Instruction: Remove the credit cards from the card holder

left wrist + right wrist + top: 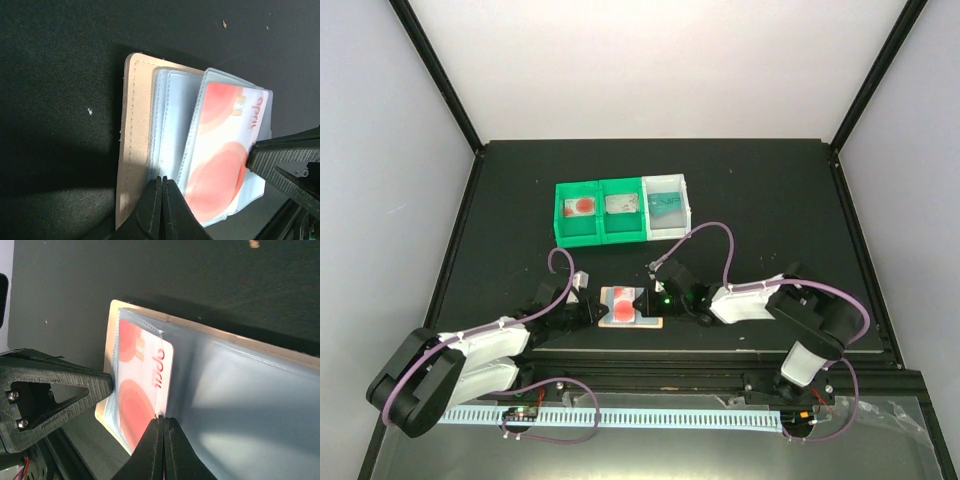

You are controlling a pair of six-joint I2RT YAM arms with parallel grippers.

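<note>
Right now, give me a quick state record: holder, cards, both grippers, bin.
card holder: open on the table, tan cover down, clear sleeves fanned out
sleeved card: white with red circles, inside a clear sleeve, not yet out
left gripper: fingers closed on a sleeve edge of the holder
right gripper: fingers closed at the sleeve holding the card
bin tray: behind the holder, three compartments
bin contents: red-marked card left, greyish card middle, teal card right
</note>
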